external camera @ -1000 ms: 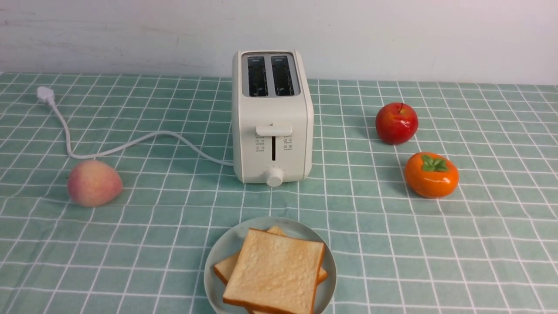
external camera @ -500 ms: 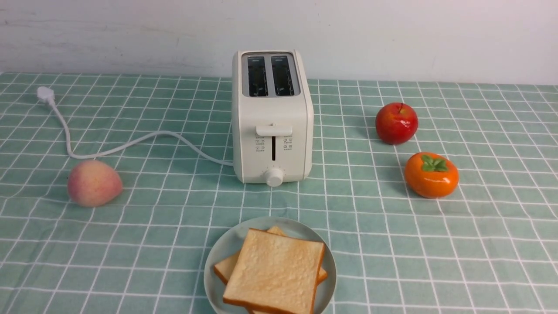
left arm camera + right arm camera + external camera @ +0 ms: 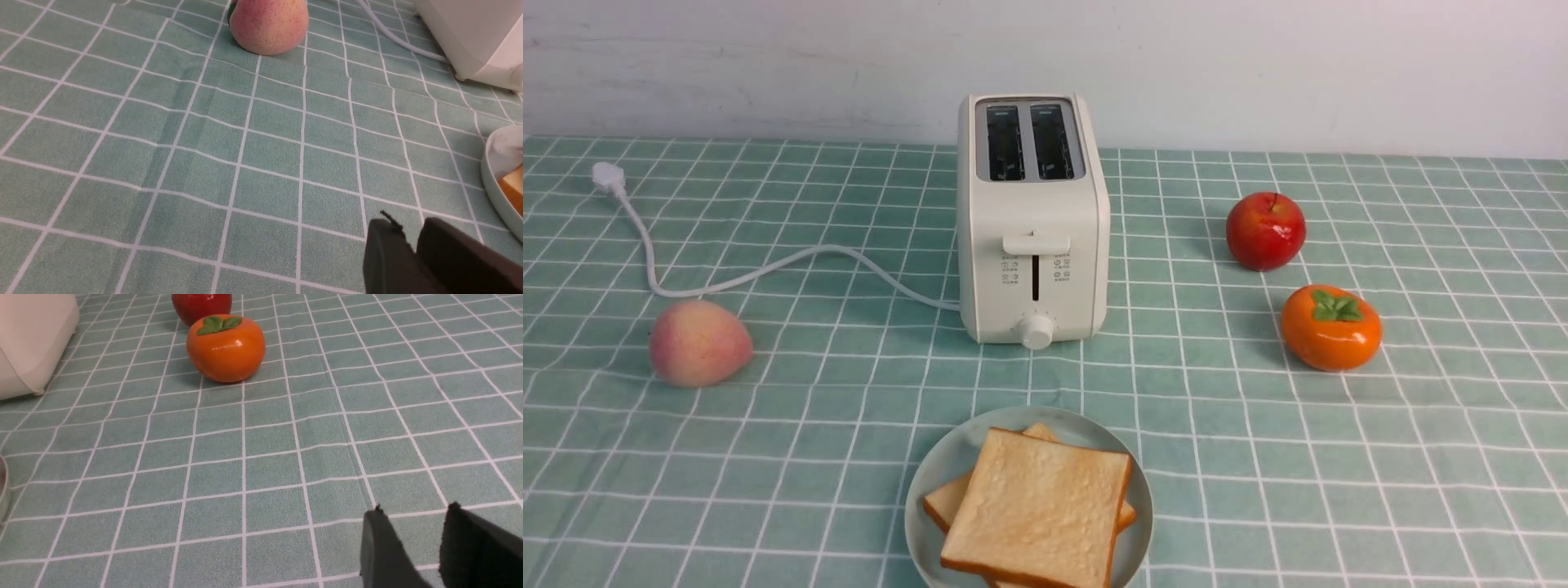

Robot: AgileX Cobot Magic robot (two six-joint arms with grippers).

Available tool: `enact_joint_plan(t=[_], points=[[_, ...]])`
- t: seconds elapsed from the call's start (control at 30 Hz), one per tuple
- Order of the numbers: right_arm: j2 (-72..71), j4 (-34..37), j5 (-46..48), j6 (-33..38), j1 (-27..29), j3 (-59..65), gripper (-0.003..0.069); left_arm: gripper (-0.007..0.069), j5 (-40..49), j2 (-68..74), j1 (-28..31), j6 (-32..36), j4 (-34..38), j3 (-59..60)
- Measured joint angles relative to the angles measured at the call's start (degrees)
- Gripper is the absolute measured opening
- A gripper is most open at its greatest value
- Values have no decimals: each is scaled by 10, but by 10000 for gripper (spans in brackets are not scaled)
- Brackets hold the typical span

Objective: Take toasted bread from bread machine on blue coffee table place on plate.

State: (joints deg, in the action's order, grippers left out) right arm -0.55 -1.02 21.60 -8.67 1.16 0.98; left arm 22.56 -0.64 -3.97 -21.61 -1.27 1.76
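Two slices of toasted bread (image 3: 1037, 510) lie stacked on the plate (image 3: 931, 474) at the near middle of the blue coffee table (image 3: 1339, 457). The bread machine (image 3: 1033, 269) stands behind the plate, both top slots dark and empty, lever up. Neither arm shows in the front view. In the left wrist view my left gripper (image 3: 408, 228) hovers low over the cloth, its black fingers slightly apart, beside the plate's rim (image 3: 492, 183) and a toast corner (image 3: 515, 185). In the right wrist view my right gripper (image 3: 414, 508) is open and empty over bare cloth.
A peach (image 3: 698, 343) lies left of the bread machine, with the white cord (image 3: 768, 269) and plug behind it. A red apple (image 3: 1266, 231) and an orange persimmon (image 3: 1331, 327) sit to the right. A white wall runs along the table's far edge.
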Motion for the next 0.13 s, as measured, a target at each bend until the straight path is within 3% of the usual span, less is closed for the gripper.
enact_joint_plan(t=[0.13], points=[[0,0,0,0,0,0,232,111,0,0,0,0,0,0]])
